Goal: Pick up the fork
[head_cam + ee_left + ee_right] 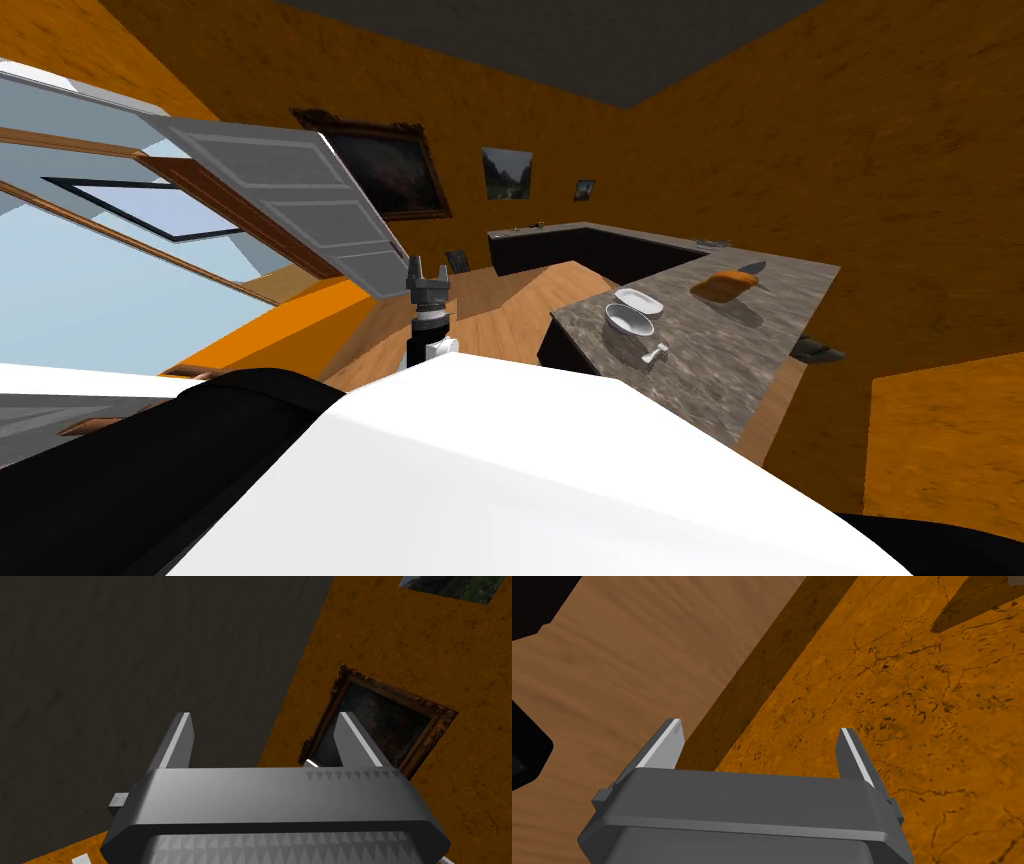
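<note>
Jaws of the left gripper (428,267), raised beside the worktop (730,345), and of the right gripper (761,727) stand wide apart, empty; a small pale utensil (655,352), too small to confirm as the fork, lies near the worktop's edge.

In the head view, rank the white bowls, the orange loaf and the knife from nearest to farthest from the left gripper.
From the left gripper, fingers open:
1. white bowls, on the counter, at its near corner.
2. orange loaf, farther along the counter.
3. knife, just beyond the loaf.
</note>
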You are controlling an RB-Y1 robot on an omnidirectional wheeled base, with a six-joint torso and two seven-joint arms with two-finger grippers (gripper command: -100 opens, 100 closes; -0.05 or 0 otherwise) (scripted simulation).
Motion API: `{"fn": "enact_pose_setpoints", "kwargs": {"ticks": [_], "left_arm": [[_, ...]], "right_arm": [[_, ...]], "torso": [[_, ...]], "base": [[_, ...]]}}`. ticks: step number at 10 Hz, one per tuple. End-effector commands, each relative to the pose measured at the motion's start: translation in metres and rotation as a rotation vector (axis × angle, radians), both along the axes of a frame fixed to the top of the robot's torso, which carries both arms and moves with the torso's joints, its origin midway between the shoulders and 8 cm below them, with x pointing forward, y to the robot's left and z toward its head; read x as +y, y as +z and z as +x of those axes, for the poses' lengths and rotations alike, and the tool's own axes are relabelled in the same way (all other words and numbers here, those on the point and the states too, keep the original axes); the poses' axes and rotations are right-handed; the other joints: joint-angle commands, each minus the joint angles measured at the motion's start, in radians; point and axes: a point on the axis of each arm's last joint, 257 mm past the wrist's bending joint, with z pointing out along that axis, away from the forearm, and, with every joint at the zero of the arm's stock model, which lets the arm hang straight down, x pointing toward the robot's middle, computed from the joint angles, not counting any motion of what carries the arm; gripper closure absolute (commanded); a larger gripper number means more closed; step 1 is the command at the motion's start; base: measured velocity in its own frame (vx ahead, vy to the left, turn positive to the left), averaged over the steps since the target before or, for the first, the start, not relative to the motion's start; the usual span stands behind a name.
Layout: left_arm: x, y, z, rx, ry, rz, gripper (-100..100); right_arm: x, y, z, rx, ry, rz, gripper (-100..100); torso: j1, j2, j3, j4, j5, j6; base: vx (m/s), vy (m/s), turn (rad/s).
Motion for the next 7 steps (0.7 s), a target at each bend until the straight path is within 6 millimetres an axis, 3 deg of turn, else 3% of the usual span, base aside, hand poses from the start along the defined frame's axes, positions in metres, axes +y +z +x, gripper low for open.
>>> {"fn": "enact_pose_setpoints", "kwargs": {"ticks": [1,3,4,6,7], "left_arm": [[0.0,0.0,0.0,0.0,0.0,0.0,0],[0.0,0.0,0.0,0.0,0.0,0.0,0],[0.0,0.0,0.0,0.0,0.0,0.0,0],[0.0,0.0,0.0,0.0,0.0,0.0,0],[0.0,0.0,0.0,0.0,0.0,0.0,0]], "right_arm": [[-0.003,0.01,-0.011,-0.037,-0.087,0.029,-100],[0.009,-0.001,-0.029,-0.017,-0.128,0.074,-100],[0.005,0.013,-0.034,-0.062,-0.201,0.09,-100],[0.016,0.004,-0.051,-0.046,-0.241,0.13,-100],[0.015,0.016,-0.056,-0.091,-0.316,0.15,-100]], "torso": [[0.0,0.0,0.0,0.0,0.0,0.0],[-0.001,-0.002,-0.001,0.0,0.0,-0.001],[0.0,0.0,0.0,0.0,0.0,0.0],[0.0,-0.002,-0.001,0.0,0.0,-0.001],[0.0,0.0,0.0,0.0,0.0,0.0]], "base": [[0.036,0.0,0.278],[0.037,-0.004,0.079],[0.048,0.01,0.269],[0.034,-0.005,0.078],[0.045,-0.008,0.222]]}}
